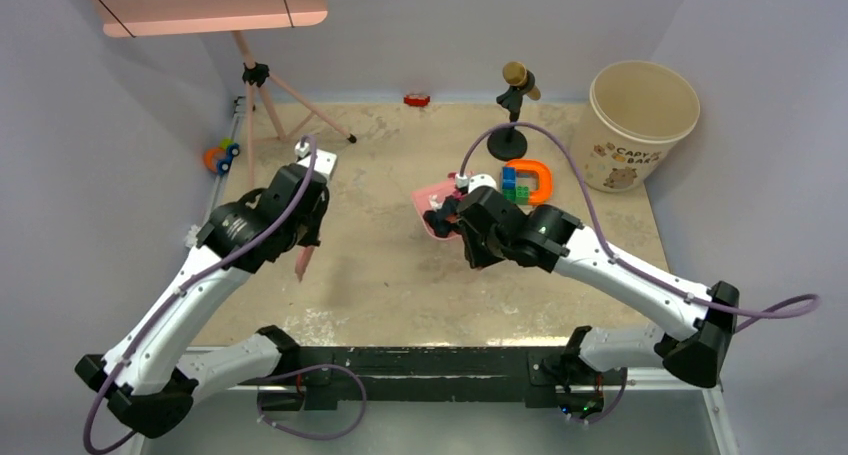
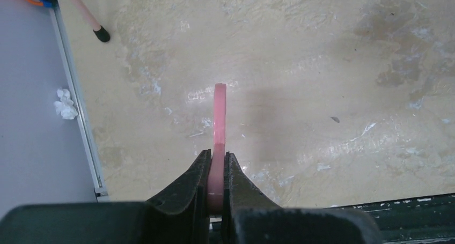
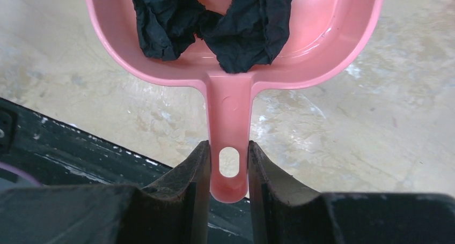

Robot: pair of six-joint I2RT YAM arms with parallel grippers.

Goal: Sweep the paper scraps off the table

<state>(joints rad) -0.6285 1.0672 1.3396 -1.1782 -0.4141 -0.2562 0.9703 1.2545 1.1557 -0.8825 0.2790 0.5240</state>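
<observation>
Right wrist view: the paper scraps point(image 3: 214, 24) that can be seen are navy-black crumpled wads lying in the bowl of a pink dustpan point(image 3: 322, 51), at 12 o'clock from the right gripper point(image 3: 228, 152). They bunch together; I make out two lobes but cannot say whether that is one wad or two. The right gripper's fingers are clamped on the dustpan's handle, just above its hang-hole.

In the top view the pan hangs over the table point(image 1: 400, 275) a little toward 1 o'clock of its middle. No loose scraps show on the bare beige surface there.

One white wad point(image 2: 65, 103) lies beyond the metal rail, at 9 o'clock in the left wrist view, off the tabletop. The left gripper point(image 2: 216, 157) is closed tight on one pink brush point(image 2: 220, 110), seen edge-on and held above the table.

By my reading the sweeping itself looks done; what is left is emptying the pan, probably into the one cream bin point(image 1: 640, 125) at 2 o'clock.

Also standing by: one red toy car point(image 1: 417, 100) at 12 o'clock, and one block stack point(image 1: 514, 185) just beside the pan.
</observation>
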